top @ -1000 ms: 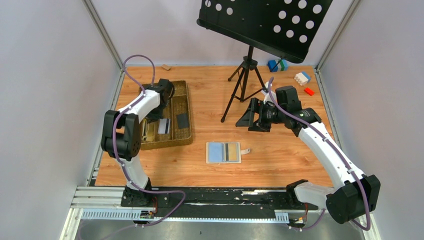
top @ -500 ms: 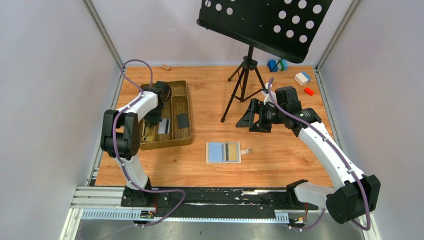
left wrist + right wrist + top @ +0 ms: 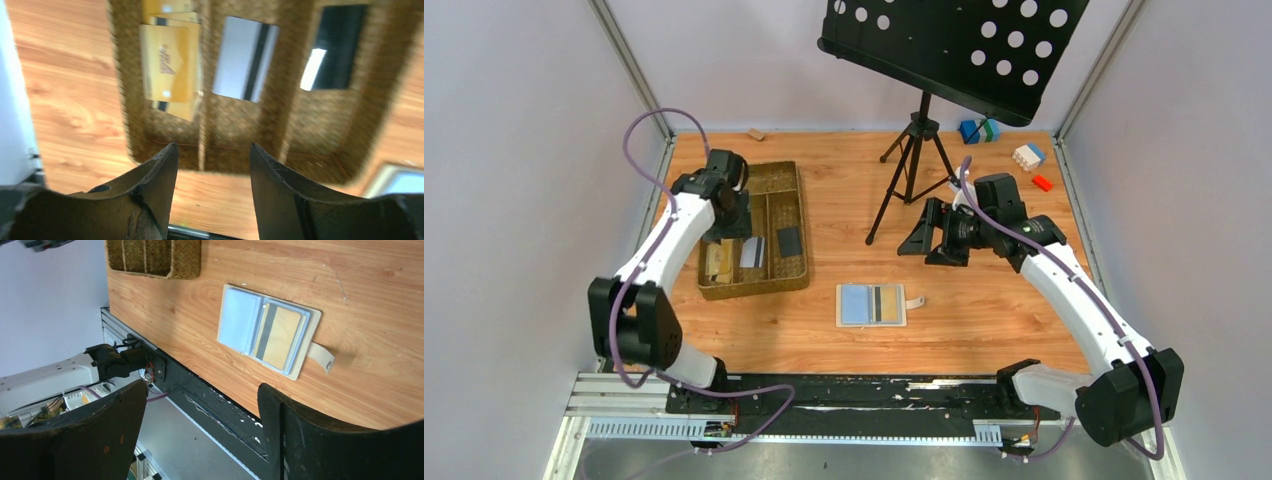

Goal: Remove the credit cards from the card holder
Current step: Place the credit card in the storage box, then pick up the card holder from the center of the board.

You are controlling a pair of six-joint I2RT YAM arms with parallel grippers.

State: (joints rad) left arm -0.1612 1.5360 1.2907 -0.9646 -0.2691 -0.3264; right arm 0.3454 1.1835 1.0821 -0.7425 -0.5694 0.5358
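Standing apart and empty, the fingers of left gripper [image 3: 212, 150] hang over the tray [image 3: 756, 286]. It holds overlapped orange cards [image 3: 167, 70], their count blurred, plus silver card [image 3: 245, 57] and black card [image 3: 332, 47], each lengthwise in its own compartment. Right gripper [image 3: 202, 385] is spread wide and empty above the table [image 3: 984, 320], where the holder [image 3: 871, 304] lies open at centre, long axis left-right, tab [image 3: 914, 302] pointing right, one striped card [image 3: 277, 336] in its right half.

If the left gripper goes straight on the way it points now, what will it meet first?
Probably the woven tray: the left gripper, jaws open, points down at the divider between the yellow cards and the silver card. Depth is unclear.
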